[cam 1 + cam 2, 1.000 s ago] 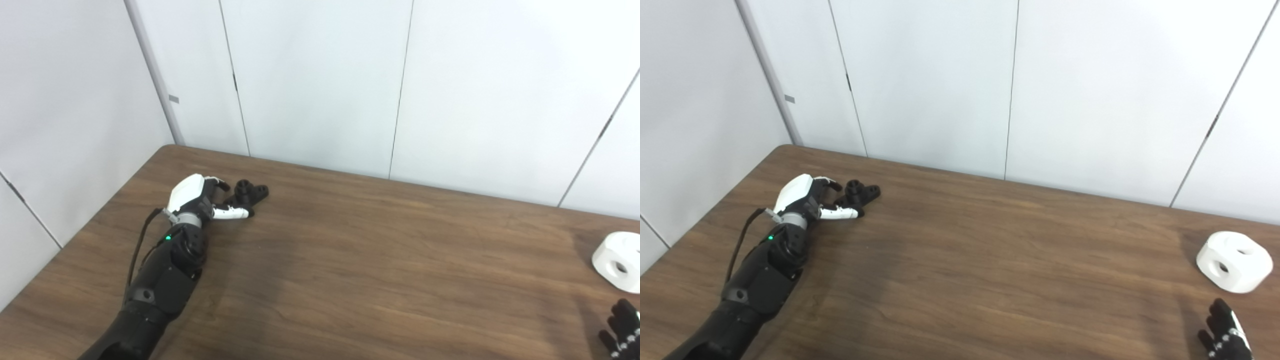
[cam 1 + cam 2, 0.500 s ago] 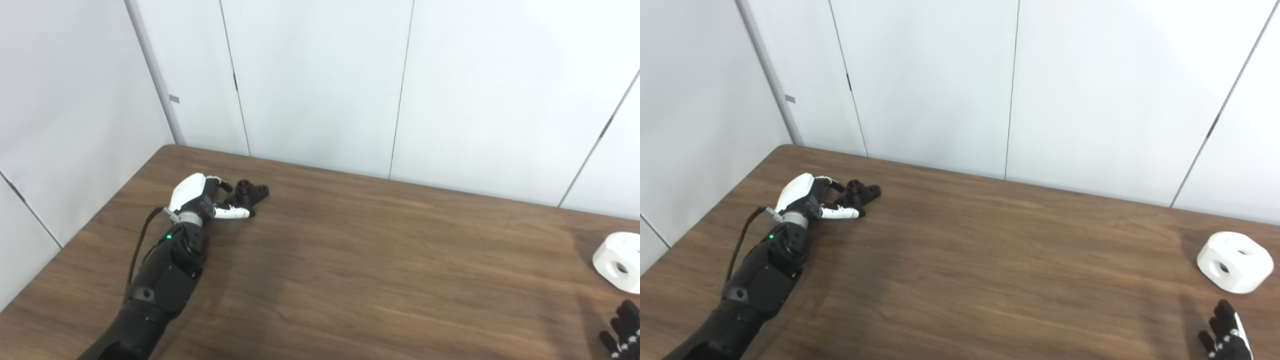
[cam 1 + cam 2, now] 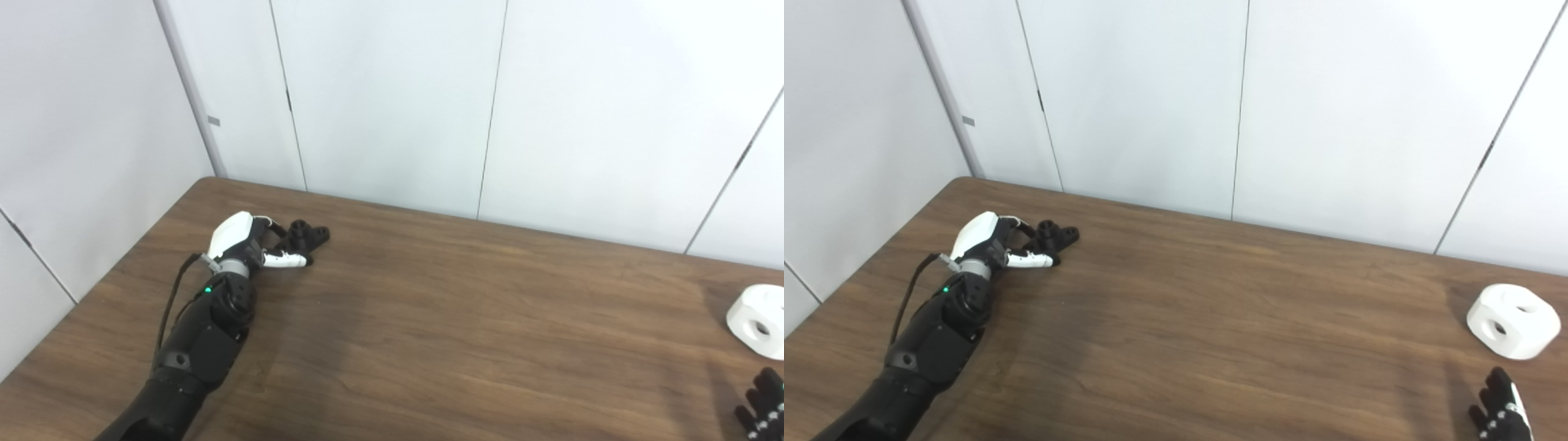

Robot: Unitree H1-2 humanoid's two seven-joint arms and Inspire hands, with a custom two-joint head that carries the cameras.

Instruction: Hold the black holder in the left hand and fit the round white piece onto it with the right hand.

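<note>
Left eye view: left robot hand (image 3: 245,242) at far-left of worktop (image 3: 429,343), fingers apart w/ thumb alongside black holder (image 3: 306,236) — real grip not clear; holder lying on wood. Right eye view: round white piece (image 3: 1513,321) near right edge, right robot hand (image 3: 1500,413) just below it — fingers spread, holding nothing.

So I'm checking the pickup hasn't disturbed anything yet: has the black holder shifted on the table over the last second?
No. The black holder lies in the same spot against the table's far edge, with the left hand closing around its near end.
</note>
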